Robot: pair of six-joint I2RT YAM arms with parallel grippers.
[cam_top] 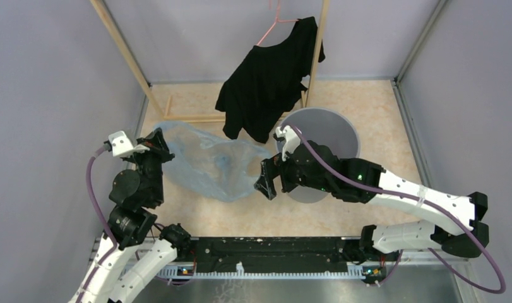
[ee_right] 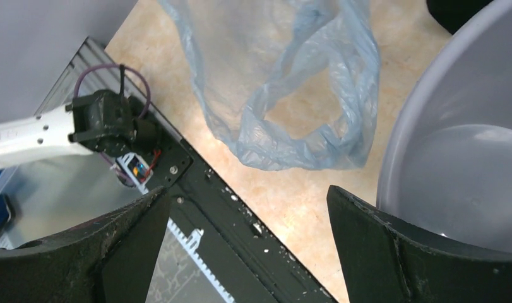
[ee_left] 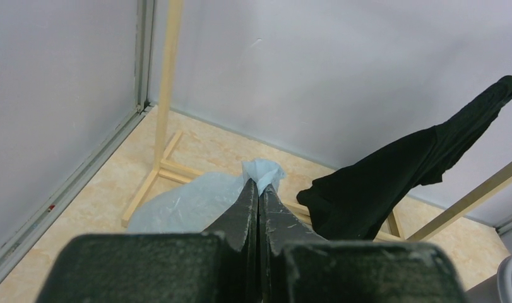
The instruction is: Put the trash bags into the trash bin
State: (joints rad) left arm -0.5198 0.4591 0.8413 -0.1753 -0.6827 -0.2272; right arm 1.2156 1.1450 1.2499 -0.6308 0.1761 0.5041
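- Thin translucent pale blue plastic bag (cam_top: 206,165): outside the bin, over the beige tabletop (cam_top: 379,107). Its long axis runs from the left gripper towards the bin, with the loose looped end (ee_right: 303,136) just beside the bin wall.
- Left gripper (ee_left: 259,189): jaws closed, pinching the bag's far-left corner.
- Right gripper (ee_right: 245,192): jaws spread wide, nothing between them, above the bag's looped end.
- Round grey plastic bin (cam_top: 341,136): upright, right of the bag.
- Black shirt on a pink hanger (cam_top: 266,76): hangs from the wooden rack (cam_top: 124,53), and its hem is just left of the bin's far-left rim.
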